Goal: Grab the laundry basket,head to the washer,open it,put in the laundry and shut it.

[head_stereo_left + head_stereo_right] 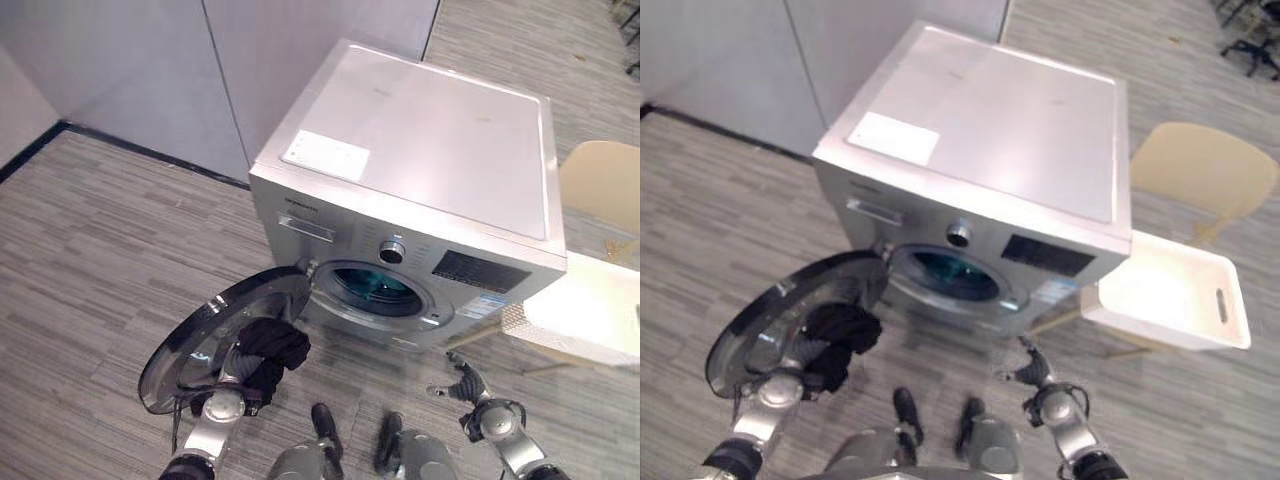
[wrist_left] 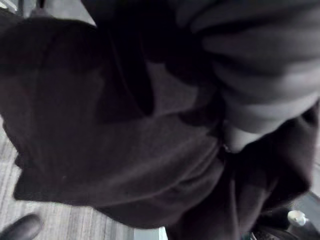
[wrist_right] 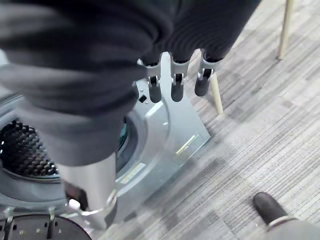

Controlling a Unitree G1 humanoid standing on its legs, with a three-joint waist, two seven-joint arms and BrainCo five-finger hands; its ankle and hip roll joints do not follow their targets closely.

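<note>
The silver washer (image 1: 420, 140) stands with its round door (image 1: 215, 335) swung open to the left and the drum opening (image 1: 375, 288) bare. My left hand (image 1: 225, 405) is low in front of that door, shut on a bunched black garment (image 1: 270, 350) that hangs over it. In the left wrist view the same dark cloth (image 2: 125, 150) lies right against the hand. My right hand (image 1: 465, 380) hovers open near the washer's lower right front, its fingers (image 3: 172, 85) straight and holding nothing. The white laundry basket (image 1: 1170, 295) sits to the washer's right.
A beige chair (image 1: 1200, 170) stands behind the basket at the right. Grey partition walls (image 1: 150, 70) run behind the washer on the left. The open door takes up the floor space left of the drum.
</note>
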